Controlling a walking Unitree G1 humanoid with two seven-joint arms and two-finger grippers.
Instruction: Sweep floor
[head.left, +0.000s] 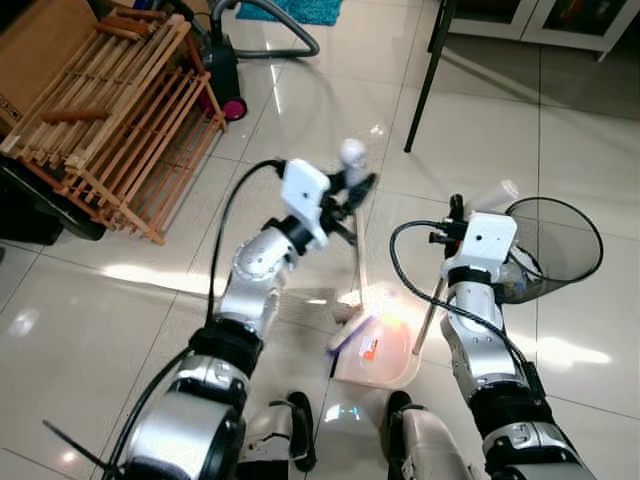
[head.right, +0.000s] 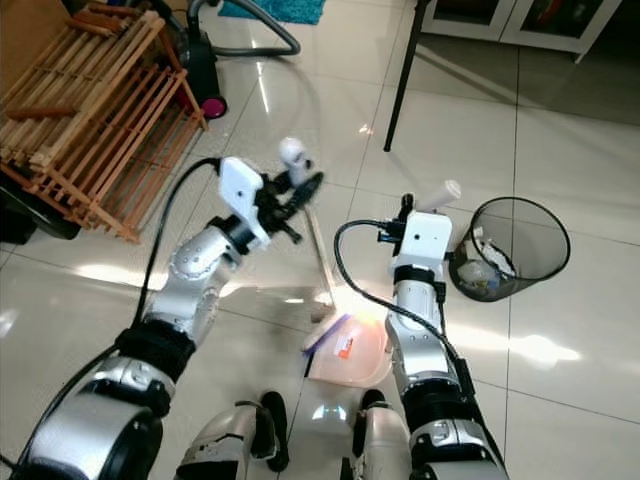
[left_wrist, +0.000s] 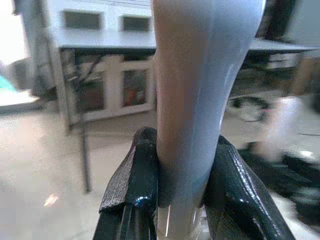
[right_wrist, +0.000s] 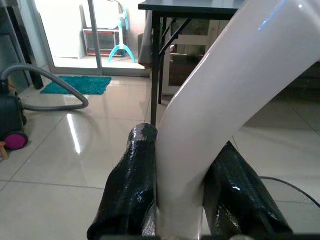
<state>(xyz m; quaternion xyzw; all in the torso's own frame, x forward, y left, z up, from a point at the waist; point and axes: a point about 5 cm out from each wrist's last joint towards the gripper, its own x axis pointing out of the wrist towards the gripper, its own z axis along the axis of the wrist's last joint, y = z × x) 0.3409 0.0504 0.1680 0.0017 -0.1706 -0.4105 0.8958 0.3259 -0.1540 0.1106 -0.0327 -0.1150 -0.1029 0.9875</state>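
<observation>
My left gripper (head.left: 355, 187) is shut on the pale handle of a broom (left_wrist: 190, 100), whose thin stick slants down to the brush head (head.left: 348, 322) on the tiles. My right gripper (head.left: 462, 212) is shut on the white handle of a dustpan (right_wrist: 220, 100). Its stick runs down to the pale pink pan (head.left: 385, 352), which rests on the floor just in front of my feet. The brush head touches the pan's left edge. In the wrist views each handle sits tight between the two black fingers (left_wrist: 137, 170) (right_wrist: 135, 175).
A black mesh waste bin (head.left: 570, 215) with rubbish in it stands right of my right arm. A wooden slatted rack (head.left: 110, 110) leans at the far left, with a vacuum cleaner (head.left: 222, 65) and its hose behind it. A black table leg (head.left: 425, 80) stands ahead.
</observation>
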